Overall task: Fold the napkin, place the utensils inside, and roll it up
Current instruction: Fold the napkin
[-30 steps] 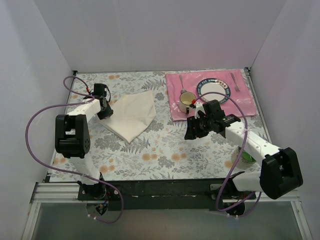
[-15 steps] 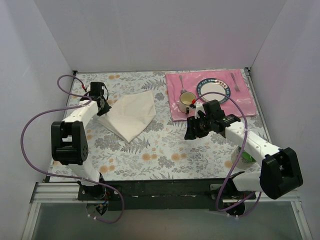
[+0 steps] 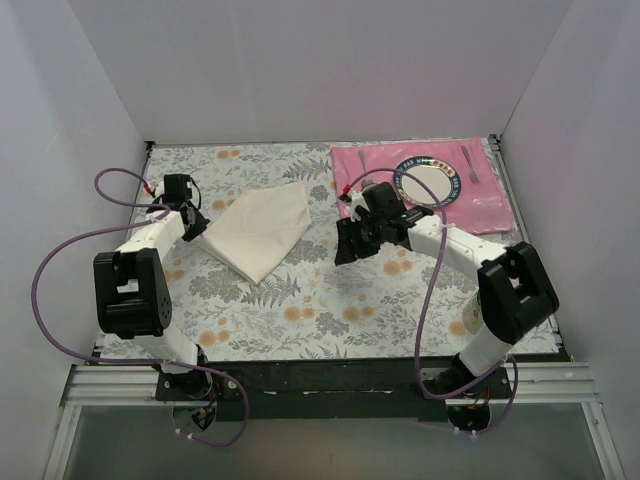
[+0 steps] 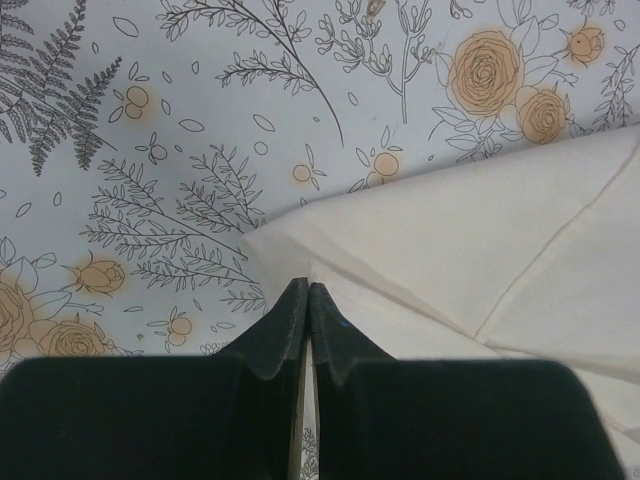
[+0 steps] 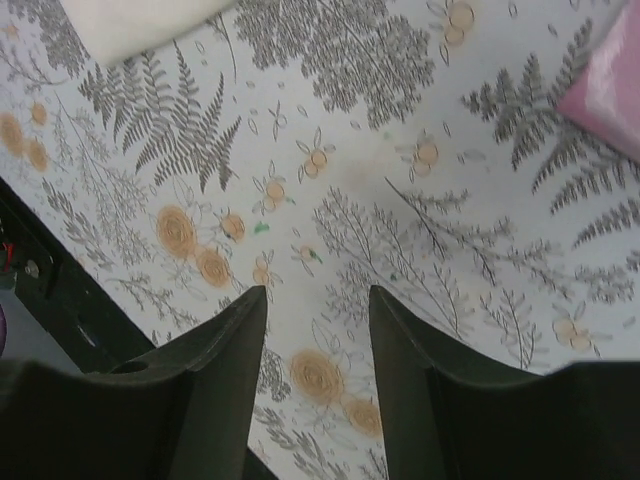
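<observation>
the napkin lies folded into a triangle on the floral tabletop. its left corner sits between the tips of the left claw, which is pinched tight on it (cloth shows in the slit). the right claw hangs open over bare print, with the napkin off to its left and the pink placemat just beyond it.

The near half of the floral-patterned surface, between the two arm bases, is open. White enclosure walls shut in the left, back and right. The off-white folded cloth napkin occupies left-centre. The pink rectangular placemat and its blue-rimmed round plate crowd the far right corner. The right arm reaches across the gap between napkin and placemat, and a purple cable loops out toward the left wall.
</observation>
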Controlling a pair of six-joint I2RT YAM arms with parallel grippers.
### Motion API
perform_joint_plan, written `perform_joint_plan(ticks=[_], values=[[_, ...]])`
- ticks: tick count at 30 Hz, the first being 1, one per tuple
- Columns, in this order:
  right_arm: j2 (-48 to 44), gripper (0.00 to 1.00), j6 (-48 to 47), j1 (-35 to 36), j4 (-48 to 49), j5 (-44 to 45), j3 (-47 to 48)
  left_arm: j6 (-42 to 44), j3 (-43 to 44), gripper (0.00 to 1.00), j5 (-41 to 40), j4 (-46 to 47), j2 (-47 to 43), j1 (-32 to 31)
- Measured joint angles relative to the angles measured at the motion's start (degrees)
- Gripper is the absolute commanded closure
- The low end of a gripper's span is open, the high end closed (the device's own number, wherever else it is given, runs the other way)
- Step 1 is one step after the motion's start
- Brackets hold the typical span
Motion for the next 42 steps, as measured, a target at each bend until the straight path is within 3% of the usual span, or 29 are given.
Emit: perform_joint_plan(ticks=[10, 24, 28, 32, 35, 38, 42], values=[[15.6, 0.57, 2.9, 5.8, 3.0, -0.5, 18.0, -0.2, -0.9, 1.0, 3.9, 3.9, 0.0, 0.7], [24.2, 0.59, 5.3, 6.9, 3.6, -1.8, 26.8, -0.3, -0.8, 0.99, 4.6, 4.4, 3.4, 2.0], [26.6, 0.6, 5.8, 6.9, 3.5, -1.6, 30.5, -0.2, -0.8, 0.82, 4.0, 4.3, 4.6, 2.3], [29.5, 0.6, 6.0, 6.9, 3.5, -1.3, 34.8, -0.3, -0.6, 0.56, 2.9, 3.3, 5.0, 2.3], [31.0, 0.6, 6.3, 6.9, 3.6, -1.5, 36.7, -0.5, -0.1, 0.49, 1.4, 1.8, 4.4, 2.3], [31.7, 0.59, 6.8, 7.3, 4.0, -1.8, 36.8, -1.4, -0.1, 0.52, 0.7, -0.4, 0.7, 2.3], [32.5, 0.57, 8.2, 8.5, 5.7, -2.7, 36.8, -4.5, -2.1, 0.69, 6.1, 0.0, -9.1, 2.3]])
